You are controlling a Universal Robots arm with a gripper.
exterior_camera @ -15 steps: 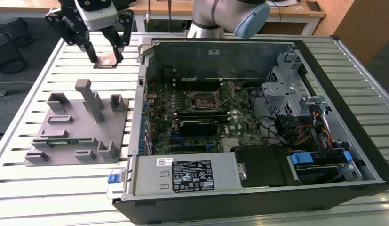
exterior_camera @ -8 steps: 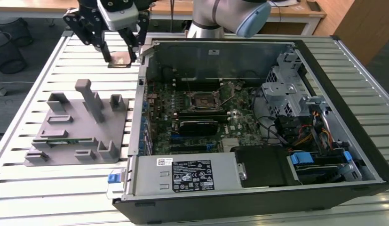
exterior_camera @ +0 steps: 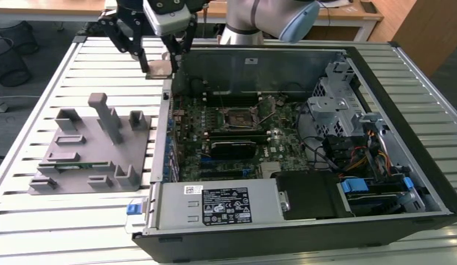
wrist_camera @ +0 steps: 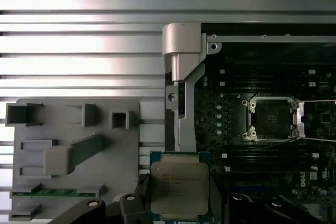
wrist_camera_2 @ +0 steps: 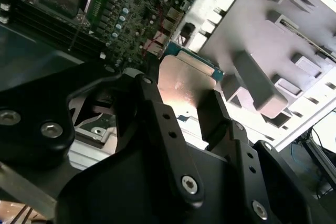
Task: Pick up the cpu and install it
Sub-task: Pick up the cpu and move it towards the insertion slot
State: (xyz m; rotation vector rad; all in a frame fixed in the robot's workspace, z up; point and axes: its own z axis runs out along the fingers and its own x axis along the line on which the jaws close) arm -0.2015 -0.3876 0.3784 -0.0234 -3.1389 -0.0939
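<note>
The gripper [exterior_camera: 159, 65] was clenched on the cpu [exterior_camera: 160, 68], its two black fingers [wrist_camera_2: 157, 124] pressing opposite edges of the chip, which hung level between them with its silver lid up and clear of everything under it. In both wrist views the cpu [wrist_camera: 178, 187] sat squarely between the jaws, green rim showing past the metal top. It looked light, thin and stiff, so weight should be no trouble. The smooth lid would probably be slippery and the contact face underneath is likely delicate, so a hold by the side edges, as here, seemed the right one. A twist or a knock against the frame would be the risk. Below the gripper ran the side wall of the open computer case [exterior_camera: 287, 66] lying on the slatted table [exterior_camera: 66, 232]. Further in from the gripper, on the motherboard inside the case, the socket [wrist_camera: 273, 119] stood with its frame open and its wire lever swung out, and it looked empty. A power supply [exterior_camera: 221, 201] filled the case's other corner on the tool's side. On the other side of the gripper, outside the case, lay a grey fixture [wrist_camera: 126, 182] with several pockets. One long slot held a green memory stick [wrist_camera: 52, 191], and the square pockets nearer the tool appeared empty.
</note>
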